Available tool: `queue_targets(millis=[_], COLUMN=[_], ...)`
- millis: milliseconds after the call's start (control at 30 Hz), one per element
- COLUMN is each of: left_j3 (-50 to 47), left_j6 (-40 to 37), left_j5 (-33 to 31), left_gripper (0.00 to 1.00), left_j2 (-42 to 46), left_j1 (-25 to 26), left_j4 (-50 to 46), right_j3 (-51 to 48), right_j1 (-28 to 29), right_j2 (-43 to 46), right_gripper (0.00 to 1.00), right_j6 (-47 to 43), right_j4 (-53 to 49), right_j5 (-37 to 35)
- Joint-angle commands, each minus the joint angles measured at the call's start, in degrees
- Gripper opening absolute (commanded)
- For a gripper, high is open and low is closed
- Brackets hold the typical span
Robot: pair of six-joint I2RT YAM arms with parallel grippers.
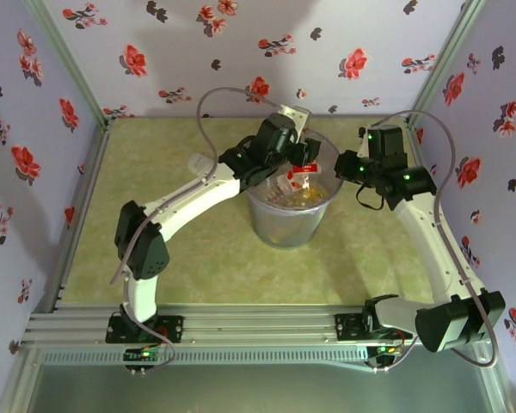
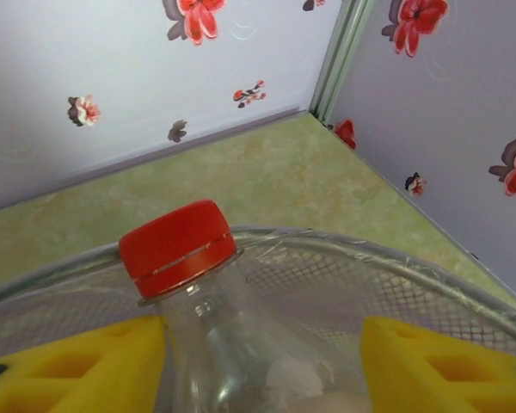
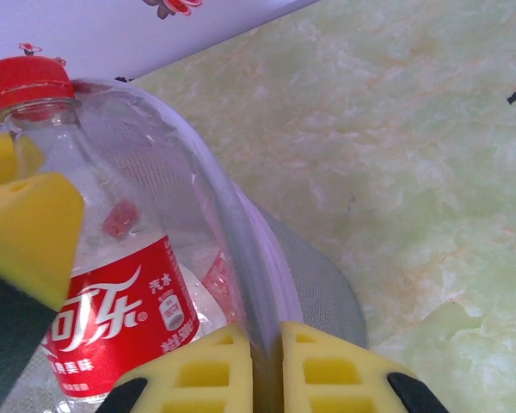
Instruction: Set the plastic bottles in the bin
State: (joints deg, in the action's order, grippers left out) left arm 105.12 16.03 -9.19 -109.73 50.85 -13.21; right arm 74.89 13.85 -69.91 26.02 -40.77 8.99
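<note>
walls (image 1: 327, 43): lilac with red and dark flowers, across the top and down both sides of the top view.
table (image 1: 181, 267): green marbled, filling the middle of the top view.
left arm (image 1: 189, 200): starts at lower left, bends up and right, and ends at the upper left of the bin.
right arm (image 1: 443, 249): starts at lower right, runs up the right side, then turns left to the bin's right edge.
bin (image 1: 279, 228): upright at the centre of the top view, mouth open upward. In the left wrist view its rim arcs across the middle of the frame. In the right wrist view its rim runs from upper left down to bottom centre.
other bottles (image 1: 310, 194): lying inside the bin, pale and yellowish, too blurred to count.
left gripper (image 2: 262, 331): over the bin's mouth. Its yellow fingers (image 2: 77, 366) sit at lower left and lower right of the wrist view, about half open, with the bottle between them. The finger at lower left touches the bottle's shoulder. I cannot tell whether the other one touches, or whether the bottle is really gripped.
right gripper (image 3: 265, 348): bottom centre of its wrist view, jaws closed tight on the bin's rim, one finger on each side of the wall.
bottle (image 3: 112, 301): clear, with a red label and white lettering, upright in the bin's mouth at the left of the right wrist view.
cap (image 2: 178, 245): red, on the bottle, left of centre in the left wrist view, in front of the bin's far rim.
</note>
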Motion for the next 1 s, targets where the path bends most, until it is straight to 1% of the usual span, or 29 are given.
queue_targets(millis=[0,100,200,300,467,567,700,867,967], left_j3=[-5.2,-10.8,-13.9,-14.8,-13.5,-12.9,-12.6,-12.7,-12.2], left_j6=[-0.3,1.8,3.9,4.9,5.4,6.7,7.2,8.0,8.9], left_j5=[-4.9,-6.0,-6.0,-6.0,-3.6,-1.9,-1.8,-1.7,0.0], left_gripper=[0.53,0.47,0.45,0.44,0.45,0.43,0.42,0.42,0.42], left_j2=[4.3,7.9,9.8,9.8,7.2,5.5,3.8,2.7,1.4], left_j1=[0.1,0.1,0.2,0.7,1.2,2.1,3.6,3.9,3.9], left_j4=[-4.4,-3.1,-2.2,-1.7,-1.1,-1.1,-1.4,-1.4,-1.2], right_j3=[-0.7,-0.8,-0.8,-0.7,-0.7,-0.8,-0.6,-0.4,-0.4], right_j1=[-0.2,-0.3,-0.3,-0.2,-0.3,-0.3,-0.3,-0.3,-0.2], right_j2=[0.2,0.0,-0.3,-0.4,0.0,0.3,0.3,0.3,0.2], right_gripper=[0.02,0.02,0.02,0.03,0.02,0.02,0.02,0.03,0.02], right_j6=[-0.4,-0.4,-0.2,0.2,0.2,0.1,0.3,0.2,0.4], right_j4=[0.7,1.0,1.2,1.4,1.2,1.0,1.0,1.0,1.2], right_j5=[0.4,0.4,0.7,1.0,0.9,0.6,0.8,1.0,1.1])
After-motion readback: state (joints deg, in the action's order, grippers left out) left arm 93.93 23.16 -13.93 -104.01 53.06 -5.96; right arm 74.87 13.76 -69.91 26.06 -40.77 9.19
